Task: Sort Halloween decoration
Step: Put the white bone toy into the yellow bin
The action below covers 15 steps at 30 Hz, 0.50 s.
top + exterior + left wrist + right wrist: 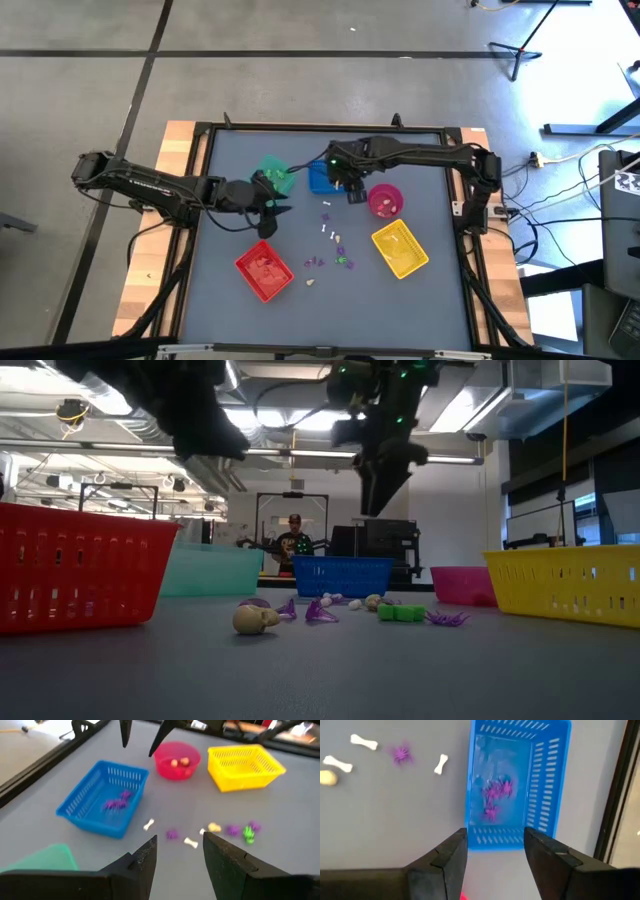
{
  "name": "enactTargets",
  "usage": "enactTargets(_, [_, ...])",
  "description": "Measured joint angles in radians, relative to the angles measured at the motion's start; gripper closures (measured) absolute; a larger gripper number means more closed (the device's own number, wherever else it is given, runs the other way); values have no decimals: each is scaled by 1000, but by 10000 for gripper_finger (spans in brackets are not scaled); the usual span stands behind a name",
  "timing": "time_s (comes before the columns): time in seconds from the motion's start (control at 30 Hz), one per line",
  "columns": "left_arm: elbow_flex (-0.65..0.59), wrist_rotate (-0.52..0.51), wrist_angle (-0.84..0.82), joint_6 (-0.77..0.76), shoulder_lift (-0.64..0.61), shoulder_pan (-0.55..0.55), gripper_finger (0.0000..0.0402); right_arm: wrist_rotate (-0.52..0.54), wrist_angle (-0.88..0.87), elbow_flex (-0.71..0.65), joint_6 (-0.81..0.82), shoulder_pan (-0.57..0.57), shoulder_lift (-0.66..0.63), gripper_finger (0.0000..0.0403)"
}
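The Halloween decoration is a scatter of tiny trinkets [333, 240] lying on the grey table: white bones [149, 824], purple spiders [172, 834], two pale skulls [255, 620] and a green piece [400, 613]. More purple spiders [497, 792] lie in the blue tray [515, 785]. My left gripper [272, 212] hovers open beside the green tray [272, 172], facing the scatter. Raised off the table, my right gripper [352, 192] stands open next to the blue tray [322, 178], pointing down. Neither gripper holds anything.
A pink bowl [386, 200] with small orange pieces sits right of the blue tray. The yellow tray [400, 248] and the red tray [264, 272] flank the scatter nearer the table's near edge. A person [293, 540] stands in the room beyond the far edge.
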Motion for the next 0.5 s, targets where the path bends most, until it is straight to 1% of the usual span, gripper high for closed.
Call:
enactTargets(0.27, [0,-1,152,11,11,-23,258,-45,-79,0,51,0,-111,210])
enactTargets(0.4, [0,0,257,61,51,-51,258,-70,-121,0,82,0,-160,210])
enactTargets(0.5, [0,0,329,68,92,-71,258,-84,-146,0,104,0,-189,210])
